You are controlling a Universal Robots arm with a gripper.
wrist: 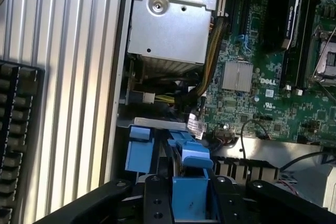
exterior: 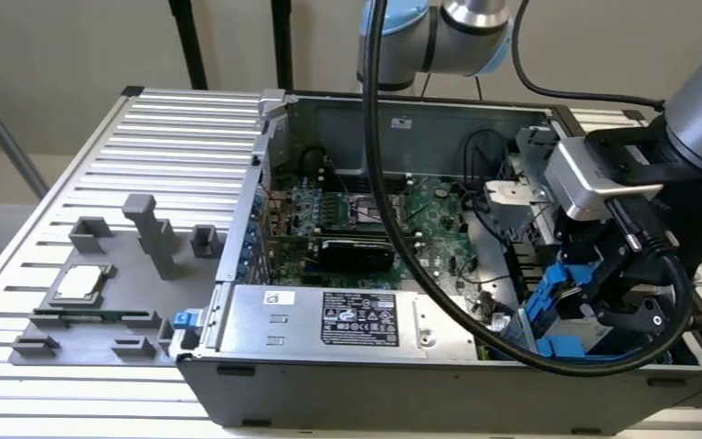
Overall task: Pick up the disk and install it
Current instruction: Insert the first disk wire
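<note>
The black hand (wrist: 191, 211) is clamped on the disk (wrist: 190, 179) by its bright blue plastic carrier frame. It holds the disk low inside the open grey metal computer case (exterior: 326, 366), beside the green motherboard (exterior: 382, 215), apparently to line it up with the drive bay.

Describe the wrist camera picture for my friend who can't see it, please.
A black claw clamps the bright blue carrier of the disk at the edge of an open computer case. Past it lie a green Dell motherboard and a grey metal power supply with yellow wires. Beside the case is a ribbed metal table.
</note>
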